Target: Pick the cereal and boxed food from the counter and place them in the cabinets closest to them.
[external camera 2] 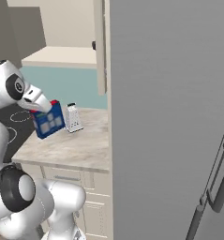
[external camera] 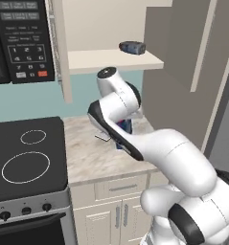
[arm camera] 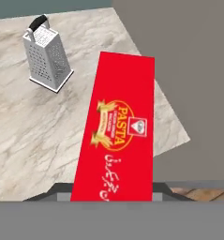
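The boxed food [external camera 2: 49, 121] is a small dark blue box with a red top that reads PASTA [arm camera: 118, 131]. It leans at a slant over the beige counter [external camera 2: 71, 146], right beside the grater. My gripper [external camera 2: 42, 108] comes down on its upper end and is shut on it; in the hand view the box runs out from between the fingertips [arm camera: 111, 192]. In the left base view a sliver of the blue box [external camera: 126, 126] shows behind my arm. Above it, the wall cabinet's shelf [external camera: 117, 60] stands open. The cereal is out of view.
A silver grater [arm camera: 47, 58] stands on the counter next to the box. A dark rounded canister [external camera: 132, 47] lies on the cabinet shelf, and the open door [external camera: 61, 52] hangs at its left. A black stove top [external camera: 26, 158] lies left; a tall grey panel [external camera 2: 169, 117] rises right.
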Controlling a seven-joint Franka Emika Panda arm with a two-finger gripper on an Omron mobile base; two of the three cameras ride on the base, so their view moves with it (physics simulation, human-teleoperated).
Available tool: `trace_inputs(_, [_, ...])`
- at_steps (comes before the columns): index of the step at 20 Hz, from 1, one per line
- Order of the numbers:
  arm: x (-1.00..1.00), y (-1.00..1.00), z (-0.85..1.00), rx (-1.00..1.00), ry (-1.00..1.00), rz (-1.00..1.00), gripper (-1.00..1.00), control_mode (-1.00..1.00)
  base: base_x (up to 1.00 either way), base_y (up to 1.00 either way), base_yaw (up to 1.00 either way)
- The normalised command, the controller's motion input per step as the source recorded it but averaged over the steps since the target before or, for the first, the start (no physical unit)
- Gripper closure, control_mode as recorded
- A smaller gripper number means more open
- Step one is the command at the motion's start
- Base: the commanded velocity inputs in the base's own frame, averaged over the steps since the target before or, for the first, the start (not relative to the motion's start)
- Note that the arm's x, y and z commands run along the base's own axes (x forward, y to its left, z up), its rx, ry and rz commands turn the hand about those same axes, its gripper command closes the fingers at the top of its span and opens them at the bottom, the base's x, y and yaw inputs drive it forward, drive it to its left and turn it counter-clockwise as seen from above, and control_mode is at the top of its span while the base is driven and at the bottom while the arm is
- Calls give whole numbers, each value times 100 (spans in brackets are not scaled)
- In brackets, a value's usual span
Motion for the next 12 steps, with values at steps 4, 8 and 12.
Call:
trace_inputs(4, [-28,-27,59,-3,-12,23,100,-100,0,0,0])
trace_inputs(8, [-33,-27,61,0,-12,25,100,-100,0,0,0])
trace_inputs(12, [-29,-20,62,0,-9,24,100,-100,0,0,0])
